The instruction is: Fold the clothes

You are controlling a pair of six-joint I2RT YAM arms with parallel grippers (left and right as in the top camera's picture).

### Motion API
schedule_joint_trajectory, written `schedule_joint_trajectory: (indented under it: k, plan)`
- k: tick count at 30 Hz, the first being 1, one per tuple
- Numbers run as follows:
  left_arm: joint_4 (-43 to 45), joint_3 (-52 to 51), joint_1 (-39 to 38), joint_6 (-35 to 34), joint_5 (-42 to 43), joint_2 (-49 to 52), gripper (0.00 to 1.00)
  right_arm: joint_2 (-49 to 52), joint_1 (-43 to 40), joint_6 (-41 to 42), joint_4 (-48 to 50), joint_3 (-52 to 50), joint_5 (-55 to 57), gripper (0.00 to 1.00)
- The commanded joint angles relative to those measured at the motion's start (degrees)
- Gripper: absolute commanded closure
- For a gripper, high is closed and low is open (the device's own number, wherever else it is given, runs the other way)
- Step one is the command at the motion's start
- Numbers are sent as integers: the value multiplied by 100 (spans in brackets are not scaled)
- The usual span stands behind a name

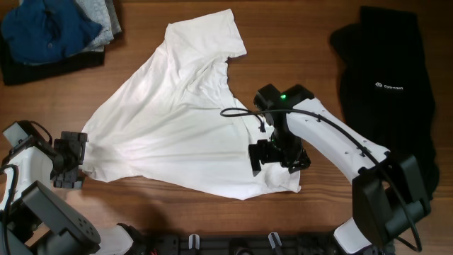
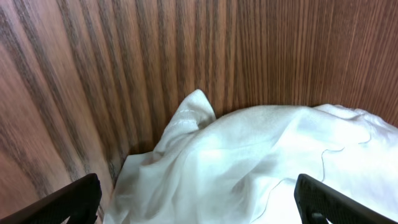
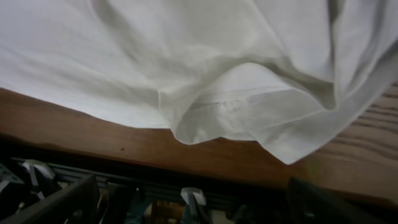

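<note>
The clothes are one large white T-shirt [image 1: 177,134], lying wrinkled and roughly triangular across the middle of the table. My left gripper [image 1: 78,160] sits at its left corner. In the left wrist view, the left gripper [image 2: 199,211] is open, its dark fingers [image 2: 69,200] wide apart with bunched white fabric [image 2: 249,155] lying between them, not pinched. My right gripper [image 1: 277,163] hovers over the shirt's lower right part. In the right wrist view, the right gripper [image 3: 193,208] is open with nothing between its fingers, and the shirt's hem [image 3: 236,112] lies just beyond.
A black garment [image 1: 386,85] with a small white logo lies at the right. Folded blue and grey garments [image 1: 53,32] are stacked at the back left. The table's front edge [image 3: 124,140] and a dark rail with clips run just below the right gripper.
</note>
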Motion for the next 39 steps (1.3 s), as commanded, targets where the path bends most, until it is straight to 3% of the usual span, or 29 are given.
schedule_joint_trajectory:
  k: [1, 16, 24, 39]
  plan:
    - [11, 39, 35, 125, 160, -96, 0, -24, 28, -389, 205, -131, -522, 4]
    - [48, 39, 35, 125, 284, -96, 0, -13, 28, -317, 1388, -1062, -769, 12]
    - [96, 39, 35, 125, 282, -96, 0, -13, 28, 66, 1508, -1156, -758, 38]
    - [111, 39, 35, 125, 282, -96, 0, 90, 199, 219, 1720, -1172, -737, 43]
